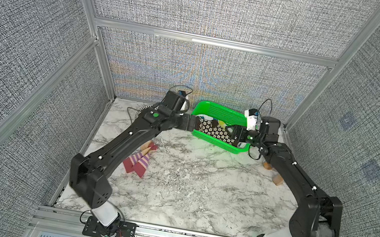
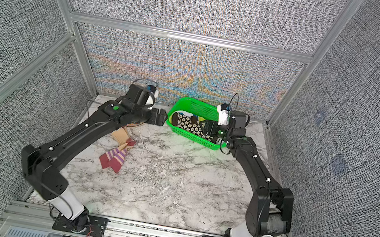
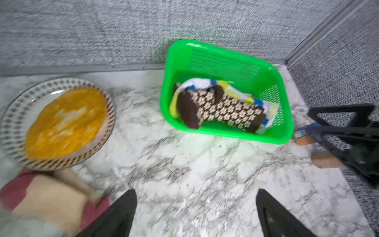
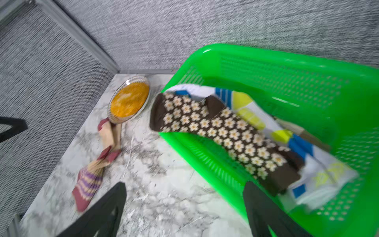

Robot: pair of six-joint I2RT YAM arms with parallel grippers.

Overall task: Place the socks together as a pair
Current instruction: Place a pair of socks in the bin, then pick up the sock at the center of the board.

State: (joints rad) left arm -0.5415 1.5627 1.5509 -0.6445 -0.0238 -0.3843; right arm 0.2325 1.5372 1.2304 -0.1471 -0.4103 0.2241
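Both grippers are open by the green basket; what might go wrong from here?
1. The right gripper has a finger over the wall of the green basket; withdrawing may snag and drag it.
2. The daisy socks lie on the white-lime socks; a deep grab could mix pairs.
3. The maroon striped socks lie beneath the left arm; a low sweep could separate them.

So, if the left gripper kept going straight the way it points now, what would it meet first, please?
Most likely the near wall of the green basket, with the daisy socks beyond. The left gripper sits above the table, so it might clear the rim; depth is unclear.
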